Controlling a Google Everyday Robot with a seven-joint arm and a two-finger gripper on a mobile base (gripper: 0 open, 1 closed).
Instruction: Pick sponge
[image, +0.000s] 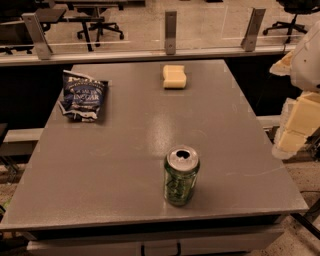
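Note:
The sponge, a small pale yellow block with rounded corners, lies flat at the far middle of the grey table. My gripper hangs at the right edge of the view, beside and off the table's right side, far from the sponge. Its pale yellow blocky fingers show only in part.
A green soda can stands upright near the table's front edge. A dark blue chip bag lies at the far left. A glass railing runs behind the table, with office chairs beyond it.

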